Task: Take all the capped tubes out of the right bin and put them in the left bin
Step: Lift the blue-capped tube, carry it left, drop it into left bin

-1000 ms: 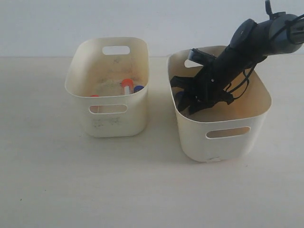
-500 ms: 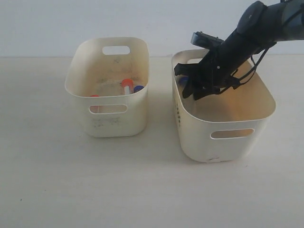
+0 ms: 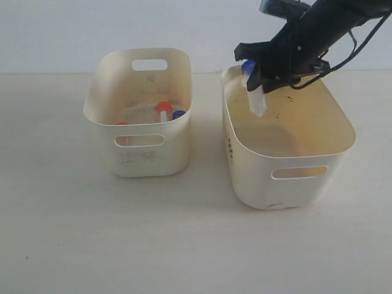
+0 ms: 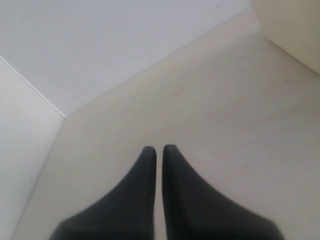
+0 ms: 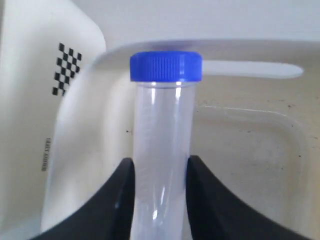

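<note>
My right gripper (image 3: 257, 82) hangs over the back left corner of the right bin (image 3: 288, 160), shut on a clear tube with a blue cap (image 3: 256, 101). The tube tilts, cap uppermost, and its lower end dips just below the rim. In the right wrist view both fingers press the tube's sides (image 5: 161, 130) under the blue cap, with the bin's dotted patch (image 5: 67, 65) beside it. The left bin (image 3: 139, 160) holds an orange-capped tube (image 3: 163, 108), a blue cap (image 3: 178, 114) and an orange-red cap (image 3: 121, 124). My left gripper (image 4: 159, 149) is shut on nothing over bare table.
The two cream bins stand side by side on a pale table (image 3: 184, 245), with a narrow gap between them. A white wall (image 3: 61, 30) runs behind. A corner of a cream bin (image 4: 295, 25) shows in the left wrist view.
My right gripper has risen from deep inside the right bin to above its rim, lifting the blue-capped tube out. The right bin shifted slightly. The left bin's contents have not moved.
</note>
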{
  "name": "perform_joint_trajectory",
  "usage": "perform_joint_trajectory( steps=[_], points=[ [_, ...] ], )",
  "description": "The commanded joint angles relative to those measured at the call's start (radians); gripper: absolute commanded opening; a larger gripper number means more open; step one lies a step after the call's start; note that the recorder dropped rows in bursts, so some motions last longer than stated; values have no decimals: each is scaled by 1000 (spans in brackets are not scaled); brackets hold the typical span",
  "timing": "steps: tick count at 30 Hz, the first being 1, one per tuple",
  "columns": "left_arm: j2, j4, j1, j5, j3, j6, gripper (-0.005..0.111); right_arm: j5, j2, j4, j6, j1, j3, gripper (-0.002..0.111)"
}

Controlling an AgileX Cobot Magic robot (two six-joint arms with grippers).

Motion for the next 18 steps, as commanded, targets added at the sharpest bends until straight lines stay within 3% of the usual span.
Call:
perform_joint_trajectory(
  steps=[1,4,8,14,18],
  points=[
    [4,-3,-1,-5,-4,1,4,-16,-104,-17,34,-3,-2,0],
    [4,-3,-1,-5,-4,1,4,-16,-177,8,42,-3,-2,0],
    [4,-3,-1,-5,-4,1,4,-29,-225,281,-46,20,-2,0],
    [4,-3,-1,-5,-4,1,4,-301,-169,337,-60,259,-2,0],
    [4,-3,-1,-5,-4,1,4,-366,-93,337,-63,342,-2,0]
  ],
)
